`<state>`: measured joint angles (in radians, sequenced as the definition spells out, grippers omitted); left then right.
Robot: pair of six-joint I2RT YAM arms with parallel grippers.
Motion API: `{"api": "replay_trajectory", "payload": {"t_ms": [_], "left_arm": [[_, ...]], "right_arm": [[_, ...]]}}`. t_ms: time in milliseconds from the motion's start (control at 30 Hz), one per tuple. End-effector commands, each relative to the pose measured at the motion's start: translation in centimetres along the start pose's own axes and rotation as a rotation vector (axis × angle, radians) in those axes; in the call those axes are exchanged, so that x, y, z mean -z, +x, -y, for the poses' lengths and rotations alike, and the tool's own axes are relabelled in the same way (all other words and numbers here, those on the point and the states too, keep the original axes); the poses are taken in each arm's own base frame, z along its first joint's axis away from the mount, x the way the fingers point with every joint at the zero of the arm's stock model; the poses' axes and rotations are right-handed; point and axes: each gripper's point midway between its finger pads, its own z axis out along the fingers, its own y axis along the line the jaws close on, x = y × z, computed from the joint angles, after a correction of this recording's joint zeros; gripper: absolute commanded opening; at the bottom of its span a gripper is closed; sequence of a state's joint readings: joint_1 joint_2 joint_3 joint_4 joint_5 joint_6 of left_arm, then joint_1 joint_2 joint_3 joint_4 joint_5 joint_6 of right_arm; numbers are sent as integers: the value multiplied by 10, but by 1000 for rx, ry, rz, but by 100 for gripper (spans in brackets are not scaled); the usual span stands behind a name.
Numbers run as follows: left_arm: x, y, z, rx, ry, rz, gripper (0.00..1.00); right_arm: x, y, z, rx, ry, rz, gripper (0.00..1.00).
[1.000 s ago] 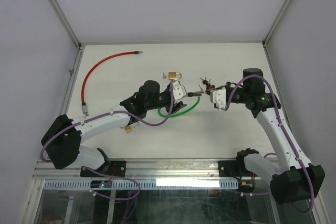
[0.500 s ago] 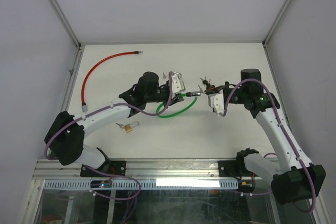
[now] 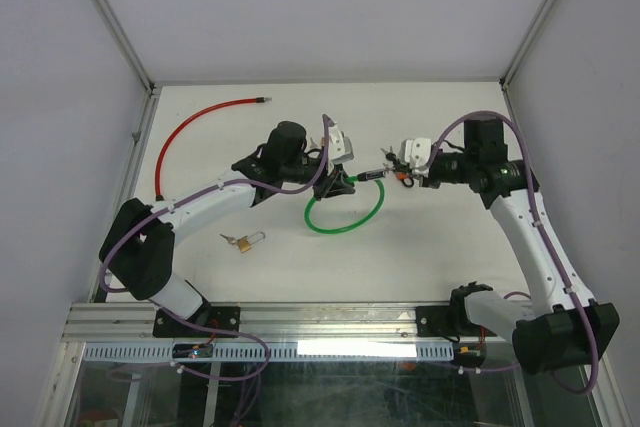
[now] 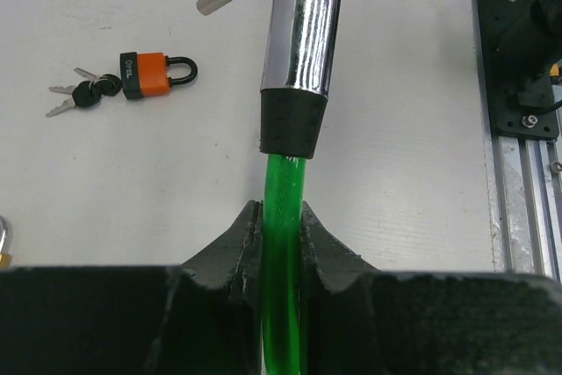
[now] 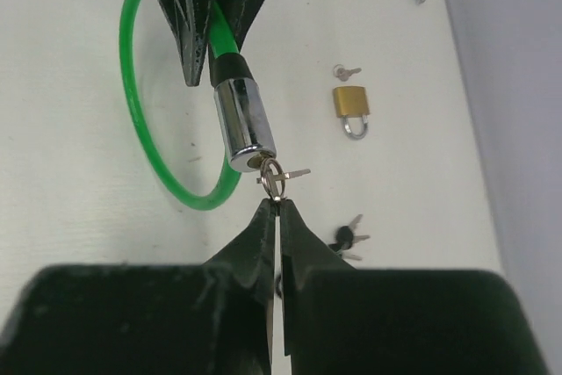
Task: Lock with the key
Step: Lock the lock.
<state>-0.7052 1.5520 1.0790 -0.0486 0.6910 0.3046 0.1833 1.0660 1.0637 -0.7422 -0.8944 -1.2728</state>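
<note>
A green cable lock [image 3: 346, 219] lies in a loop on the white table. Its chrome cylinder [image 4: 301, 28] with a black collar is lifted. My left gripper [image 4: 281, 217] is shut on the green cable [image 4: 283, 183] just below that collar. In the right wrist view the cylinder [image 5: 241, 125] points at my right gripper [image 5: 277, 208], which is shut on the key [image 5: 278, 202], seen edge-on at the cylinder's keyhole end. A key ring [image 5: 271, 172] with a second key hangs there. From above, the two grippers [image 3: 335, 185] [image 3: 392, 173] face each other across the cylinder [image 3: 370, 176].
A brass padlock [image 5: 351, 107] with a small key [image 5: 345, 71] lies beyond the cylinder. An orange padlock [image 4: 154, 76] with black-headed keys [image 4: 83, 94] sits nearby. A red cable [image 3: 195, 127] curves at the back left. Another small padlock [image 3: 243, 242] lies near the left arm.
The left gripper has shut on the green cable. The right gripper has turned at the cylinder's end with the key.
</note>
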Motion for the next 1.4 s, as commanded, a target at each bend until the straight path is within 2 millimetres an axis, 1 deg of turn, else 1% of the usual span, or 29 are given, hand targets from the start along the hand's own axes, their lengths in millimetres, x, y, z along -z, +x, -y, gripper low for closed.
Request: {"api": "replay_trajectory", "payload": {"t_ms": [0,33,100,167,200,267,400,433,500,567,600,667,767,900,933,1067,1133,1200,1300,1367], "left_arm": [[9,-18,1,53,2,21,0],[10,-17,2,47,-8,19,0],[13,-15,0,33,-40,12,0],[14,-15,0,28,-48,12,0],[14,-14,0,30,-48,10,0],[12,-13,0,42,-41,8,0],[11,-13,4,92,20,17,0],[10,-13,5,110,38,18,0],[9,-13,9,145,73,8,0],[8,-14,10,163,95,1,0],[8,-12,9,168,93,-7,0],[9,-10,8,157,73,-13,0],[12,-8,2,143,21,-21,0],[16,-8,-2,135,-22,-10,0],[17,-8,-1,134,-27,-2,0],[19,-8,12,154,15,24,0],[21,-6,17,173,32,25,0],[23,-8,21,185,38,33,0],[26,-16,23,205,33,71,0],[25,-16,24,236,26,88,0]], "right_arm": [[7,-16,12,-324,13,26,0],[5,-16,8,-387,-3,29,0],[4,-18,3,-445,-28,36,0],[5,-19,-1,-447,-43,39,0],[7,-20,-2,-410,-40,39,0],[12,-19,-6,-289,-6,27,0],[24,-15,-20,126,44,-1,0],[26,-15,-20,161,35,-7,0],[27,-15,-17,135,27,-19,0],[28,-14,-9,63,71,-29,0],[28,-15,-2,33,100,-29,0],[30,-17,3,-49,109,-27,0],[28,-12,3,-161,85,-28,0],[34,-9,7,-245,96,-16,0],[36,-10,5,-231,92,-2,0],[35,-18,-11,-116,94,75,0],[35,-19,-13,-109,113,88,0],[34,-18,-12,-153,111,89,0],[31,-16,-3,-274,128,103,0],[27,-12,1,-352,143,120,0]]}}
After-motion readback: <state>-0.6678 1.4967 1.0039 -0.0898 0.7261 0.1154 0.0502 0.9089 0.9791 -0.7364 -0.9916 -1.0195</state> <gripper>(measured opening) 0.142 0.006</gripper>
